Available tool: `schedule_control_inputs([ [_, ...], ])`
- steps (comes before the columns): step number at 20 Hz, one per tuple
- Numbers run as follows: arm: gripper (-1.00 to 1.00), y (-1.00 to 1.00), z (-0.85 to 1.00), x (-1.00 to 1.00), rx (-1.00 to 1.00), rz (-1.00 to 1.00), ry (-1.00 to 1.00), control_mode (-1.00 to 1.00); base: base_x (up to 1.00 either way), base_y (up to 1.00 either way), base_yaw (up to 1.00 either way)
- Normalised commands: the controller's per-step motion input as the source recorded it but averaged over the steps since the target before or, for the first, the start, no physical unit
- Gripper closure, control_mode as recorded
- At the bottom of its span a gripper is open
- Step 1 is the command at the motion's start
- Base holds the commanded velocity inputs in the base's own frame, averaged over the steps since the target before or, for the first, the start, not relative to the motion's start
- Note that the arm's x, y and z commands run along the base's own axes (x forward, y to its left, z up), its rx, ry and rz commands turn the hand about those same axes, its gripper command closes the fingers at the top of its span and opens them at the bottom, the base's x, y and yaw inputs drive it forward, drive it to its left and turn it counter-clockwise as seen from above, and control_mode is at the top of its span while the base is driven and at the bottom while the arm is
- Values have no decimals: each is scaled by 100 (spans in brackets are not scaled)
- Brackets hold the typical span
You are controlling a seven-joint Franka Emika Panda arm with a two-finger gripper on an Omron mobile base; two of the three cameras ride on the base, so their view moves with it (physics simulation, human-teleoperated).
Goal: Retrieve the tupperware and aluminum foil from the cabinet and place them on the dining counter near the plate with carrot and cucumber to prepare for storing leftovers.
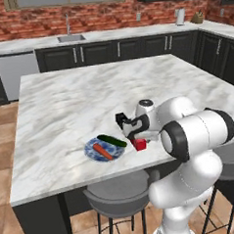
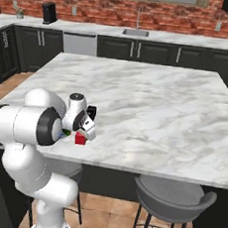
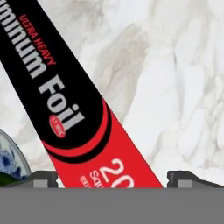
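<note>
Left base view first: the arm bends low over the near edge of the marble worktop (image 1: 64,97), and the gripper (image 1: 131,135) sits right down at the surface. Poking out beneath it is the red end of the aluminum foil (image 1: 139,144) box, lying on the marble. Just left of that is the plate (image 1: 90,151), blue-patterned, with an orange carrot (image 1: 102,151) across it and the dark green cucumber (image 1: 112,140) on its far rim. A grey stool (image 1: 118,192) stands below the edge.

Over to the right base view: the hand is again down near the front edge, the red box end showing by the gripper (image 2: 84,133), most of the box hidden by the arm.

Now the hand view: the foil box runs diagonally across the marble, white lettering on black, red end nearest the camera. The two fingers (image 3: 41,178) stand wide apart, one on either side of the box, with clear marble between them and the cardboard. The plate's rim peeks in at lower left.
</note>
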Motion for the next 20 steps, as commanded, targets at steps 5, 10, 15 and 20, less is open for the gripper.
schedule_control_inputs([
  [5, -100, -25, 96, -3, 0, -1, 0, -100, 0, 0, 0],
  [10, -100, -6, 100, -41, 0, 0, -6, -100, 0, 0, 0],
  [15, -100, -4, 84, -97, 0, 0, -9, -100, 0, 0, 0],
  [20, -100, -9, 53, -100, 0, 3, -11, -100, 0, 0, 0],
])
